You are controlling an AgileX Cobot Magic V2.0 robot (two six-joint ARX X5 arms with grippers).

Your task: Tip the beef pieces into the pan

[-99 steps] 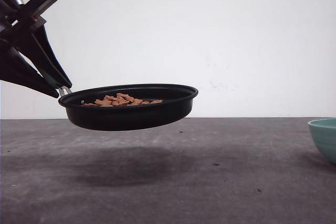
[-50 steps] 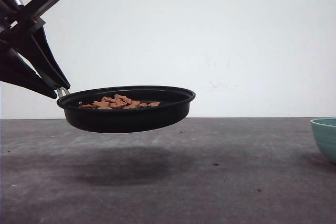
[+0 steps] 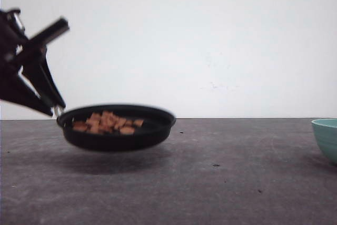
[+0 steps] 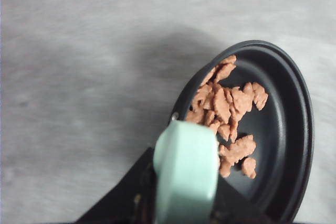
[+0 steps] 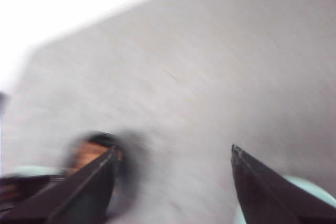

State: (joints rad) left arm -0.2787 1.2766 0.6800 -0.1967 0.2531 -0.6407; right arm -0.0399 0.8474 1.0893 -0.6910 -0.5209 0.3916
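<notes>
Beef pieces (image 3: 108, 122), small orange-brown chunks, lie in a heap inside the shallow round black frying pan (image 3: 117, 128). In the front view the pan hangs just above the dark grey table (image 3: 210, 172), on the left side, with its soft shadow right under it. It looks a little tilted, with the near rim lower, so the chunks can be seen inside. The picture is blurry around the pan and the arm.

The left gripper (image 3: 52, 108) comes down from the upper left and its black fingers meet the pan at its left edge. In the left wrist view the pale mint-green rounded handle (image 4: 186, 171) sits between the black fingers (image 4: 123, 192) of the left gripper (image 4: 184, 203), which is closed on it and holds the pan up. The beef pieces (image 4: 227, 111) are bunched on the side of the pan (image 4: 286, 129) nearest the handle.

A teal bowl (image 3: 326, 138) stands on the table at the far right edge, well apart from the pan.

In the right wrist view the right gripper (image 5: 173, 182) has its two dark fingers (image 5: 79, 187) spread wide with nothing between them. That view is very blurry; the pan (image 5: 97, 148) shows as a dark smudge with orange inside, far off on the grey table (image 5: 210, 77).
</notes>
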